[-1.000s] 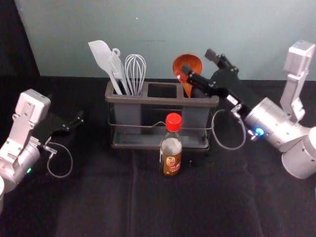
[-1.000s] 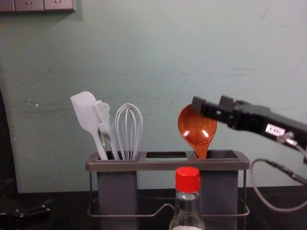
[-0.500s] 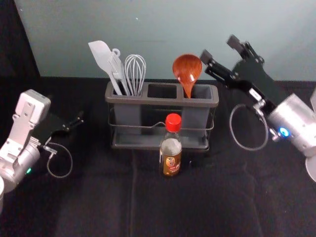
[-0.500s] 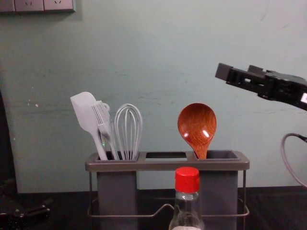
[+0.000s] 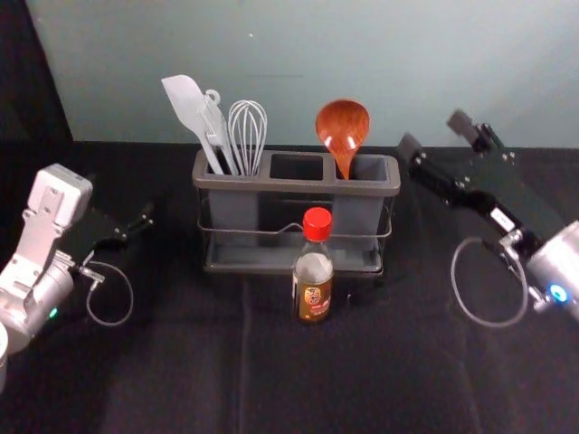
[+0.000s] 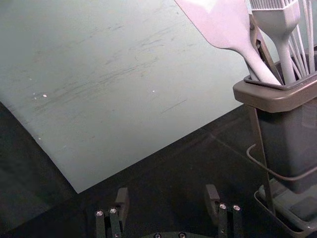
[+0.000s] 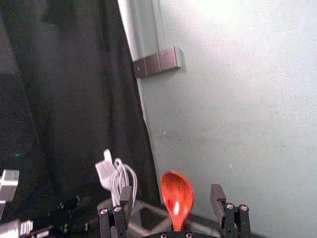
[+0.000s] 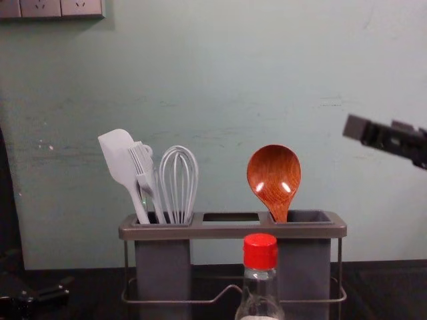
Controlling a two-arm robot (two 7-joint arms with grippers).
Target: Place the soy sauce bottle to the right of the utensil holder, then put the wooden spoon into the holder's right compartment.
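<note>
I am withdrawing my right claw [image 5: 434, 133], spread wide, from the wooden spoon [image 5: 343, 128], seemingly settled in the right compartment of the utensil holder [image 5: 298, 184]. The soy sauce bottle [image 5: 314, 271] is standing in front, needing relocation rightward. Left claw [image 6: 167, 194]: idling leftward, wide.

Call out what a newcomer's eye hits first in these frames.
The red cap on the soy sauce bottle, in front of the utensil holder. Next, the glossy wooden spoon, bowl up in the holder's right compartment. Then the black right tool, open and empty, off to the holder's right; the left tool is on the other side.
</note>
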